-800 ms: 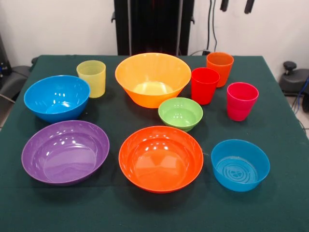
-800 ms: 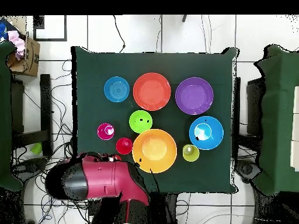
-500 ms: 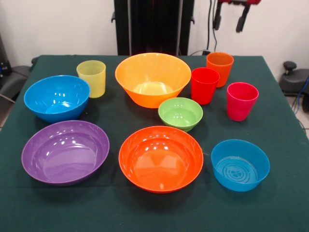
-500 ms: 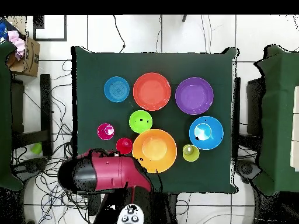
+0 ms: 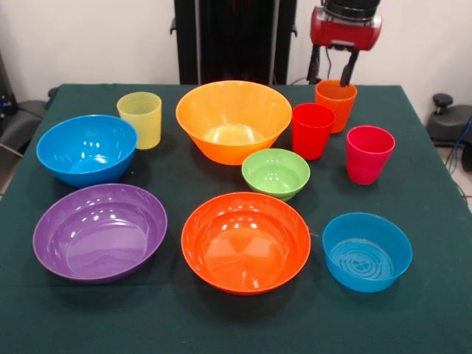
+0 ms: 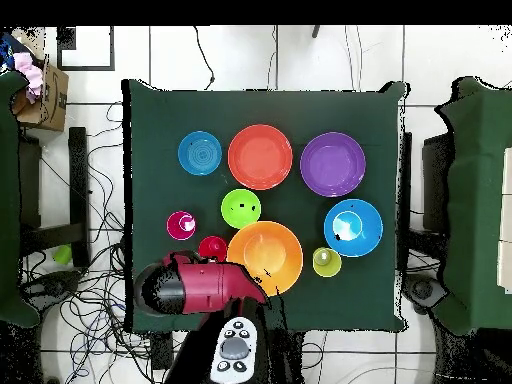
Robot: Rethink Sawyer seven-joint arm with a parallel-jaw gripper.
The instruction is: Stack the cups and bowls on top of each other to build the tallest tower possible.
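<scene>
My gripper (image 5: 330, 78) is open, its two dark fingers hanging just above the rim of the orange cup (image 5: 335, 103) at the far right. The red cup (image 5: 313, 130) and pink cup (image 5: 369, 153) stand near it. The yellow cup (image 5: 139, 119) is at the far left. The large yellow-orange bowl (image 5: 234, 120), green bowl (image 5: 275, 173), two blue bowls (image 5: 86, 148) (image 5: 366, 251), purple bowl (image 5: 99, 231) and orange-red bowl (image 5: 245, 241) all sit apart, nothing stacked. In the overhead view the arm (image 6: 195, 285) hides the orange cup.
The green-covered table (image 5: 435, 310) carries everything. The black pedestal (image 5: 232, 40) stands behind the big bowl. Chairs stand at both sides of the table (image 6: 480, 200). Cables lie on the floor around the base.
The gripper has come down from the top edge to just above the orange cup. In the overhead view the arm has swung over the table's edge. No cup or bowl has moved.
</scene>
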